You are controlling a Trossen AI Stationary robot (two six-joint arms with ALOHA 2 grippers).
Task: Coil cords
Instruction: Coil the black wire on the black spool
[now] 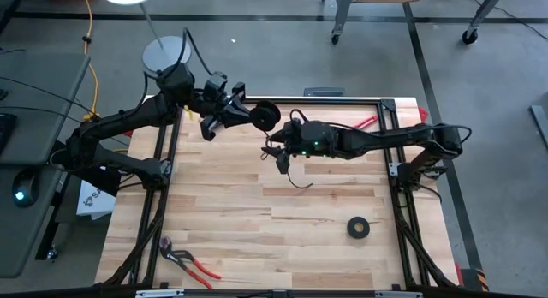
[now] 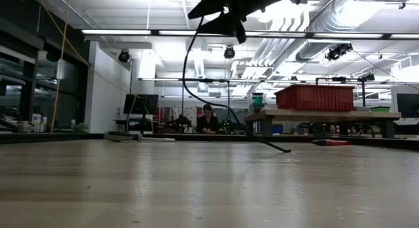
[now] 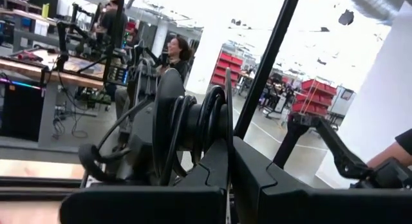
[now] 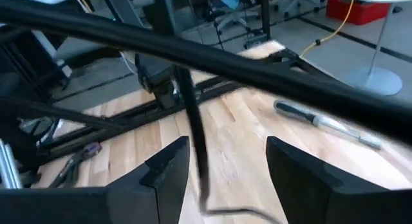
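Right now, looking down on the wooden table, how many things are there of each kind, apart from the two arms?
Black cable, coiled at the left gripper with a tail hanging to the table: 1
Black tape roll: 1
Pliers with red handles: 2
Screwdriver: 1
Total: 5

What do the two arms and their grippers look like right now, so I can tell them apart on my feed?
Both are dark, near-black jointed arms. The left gripper ends in two flat black angular fingers. The right gripper has two wedge-shaped black fingers, and a small green light glows on the right arm's wrist. No markings are readable.
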